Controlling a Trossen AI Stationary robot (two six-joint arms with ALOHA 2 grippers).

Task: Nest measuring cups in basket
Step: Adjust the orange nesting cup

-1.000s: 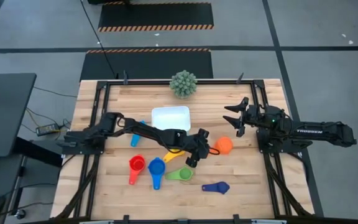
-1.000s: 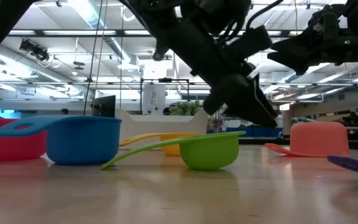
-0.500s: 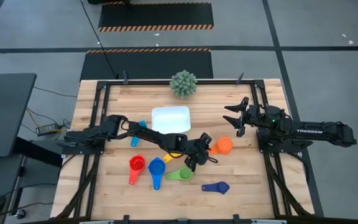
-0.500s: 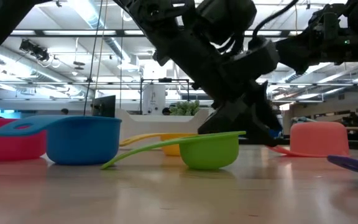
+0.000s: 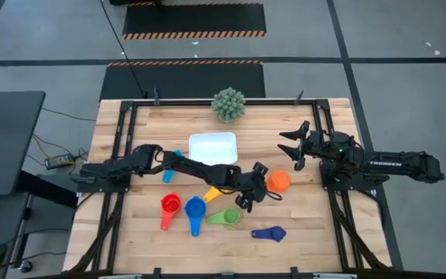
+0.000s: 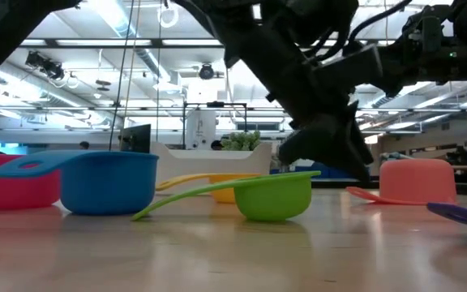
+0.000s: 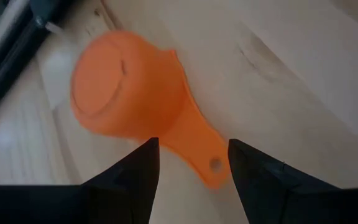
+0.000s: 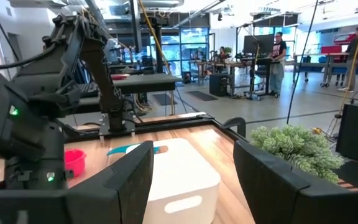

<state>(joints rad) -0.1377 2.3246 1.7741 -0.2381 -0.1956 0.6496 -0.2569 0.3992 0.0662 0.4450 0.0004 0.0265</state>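
Measuring cups, small plastic scoops with short handles, all lie loose on the wooden table (image 5: 130,248); the shallow white rectangular basket (image 5: 212,147) near the table's far edge looks empty, so judging by that nothing is nested yet. Step in hand: left end effector (image 5: 252,186) reaches for the orange plastic cup (image 5: 279,181), which sits upside down, handle toward the left arm. Left wrist view shows the fingers (image 7: 138,171) parted to a medium gap, straddling the orange handle, nothing gripped, not clearly touching. Next move probably: drop lower, close on the handle, lift, carry to the basket; since the cup is inverted it likely needs flipping or it won't nest. Right end effector (image 5: 294,147) waits above the table's right side near the frame, jaws apart and empty. Other cups, high view: light blue one (image 5: 170,168) just left of the basket, yellow one (image 5: 214,194) partly under the left arm, red one (image 5: 169,208), blue one (image 5: 195,211), green one (image 5: 226,217) in a row nearer the front, dark blue one (image 5: 269,233) apart at front right. Spiky green ball plant (image 5: 228,104) stands beyond the basket. Only the left wrist view shows the finger gap against the handle; the high view hides it under the arm. Low view shows the orange cup's dome up, confirming inverted, which overhead is ambiguous. Right wrist view shows the basket wall and people in the room behind.
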